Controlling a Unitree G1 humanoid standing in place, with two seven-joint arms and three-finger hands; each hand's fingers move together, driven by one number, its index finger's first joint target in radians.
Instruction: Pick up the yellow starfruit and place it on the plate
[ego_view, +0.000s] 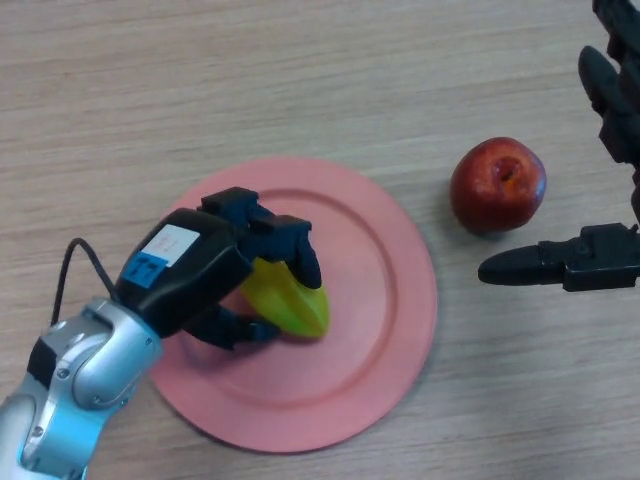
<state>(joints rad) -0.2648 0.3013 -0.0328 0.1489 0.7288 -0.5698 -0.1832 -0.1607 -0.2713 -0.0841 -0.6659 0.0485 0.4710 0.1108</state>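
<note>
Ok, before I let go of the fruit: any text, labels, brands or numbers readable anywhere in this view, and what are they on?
Nothing can be read.
White and blue sticker on the back of the left hand: no legible characters.
Starfruit, pink plate, red apple, right hand and table: no markings visible.

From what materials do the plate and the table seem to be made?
Plate: probably plastic, matte pink-red, uniformly coloured, with a smooth raised rim and only soft sheen; glazed ceramic cannot be excluded. Table: wood or wood-look laminate, pale with fine straight grain lines, matte finish.
</note>
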